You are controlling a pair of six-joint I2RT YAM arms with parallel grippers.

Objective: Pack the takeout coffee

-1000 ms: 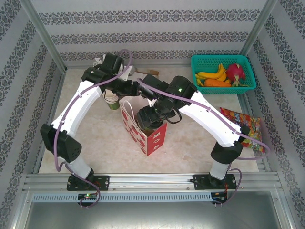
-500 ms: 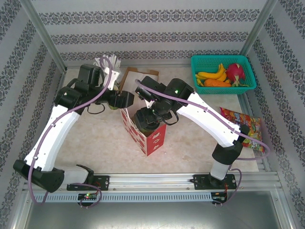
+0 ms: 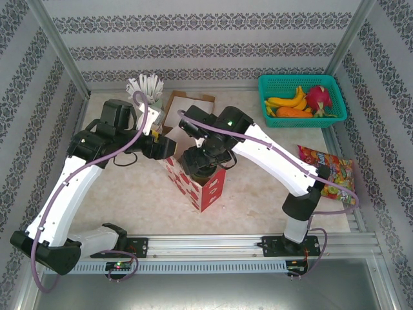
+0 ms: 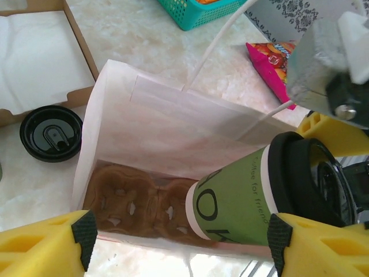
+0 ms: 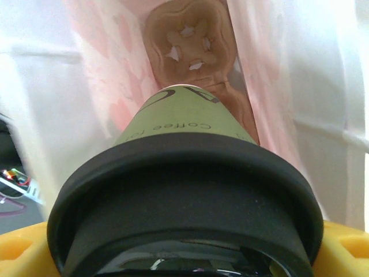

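Note:
An olive-green takeout coffee cup (image 4: 236, 202) with a black lid (image 5: 184, 190) hangs tilted in the mouth of the paper bag (image 3: 205, 188). My right gripper (image 3: 200, 161) is shut on it just under the lid, yellow fingers (image 4: 331, 130) on both sides. A brown cup carrier (image 4: 124, 202) lies at the bottom of the bag, with empty wells (image 5: 190, 32) below the cup. My left gripper (image 3: 160, 147) sits at the bag's left rim, open, with its wide-apart fingers (image 4: 57, 242) spread along the near wall of the bag (image 4: 173, 127).
A loose black lid (image 4: 51, 133) lies on the table left of the bag. Behind it is an open cardboard box (image 3: 184, 108), and a mint-green cup with white sticks (image 3: 146, 87) stands at the back. A teal fruit basket (image 3: 330, 87) and a snack bag (image 3: 329, 171) are on the right.
My left arm has pulled back from the table's rear, bringing its gripper to the bag's left rim. My right gripper, still holding the cup, has shifted slightly over the bag.

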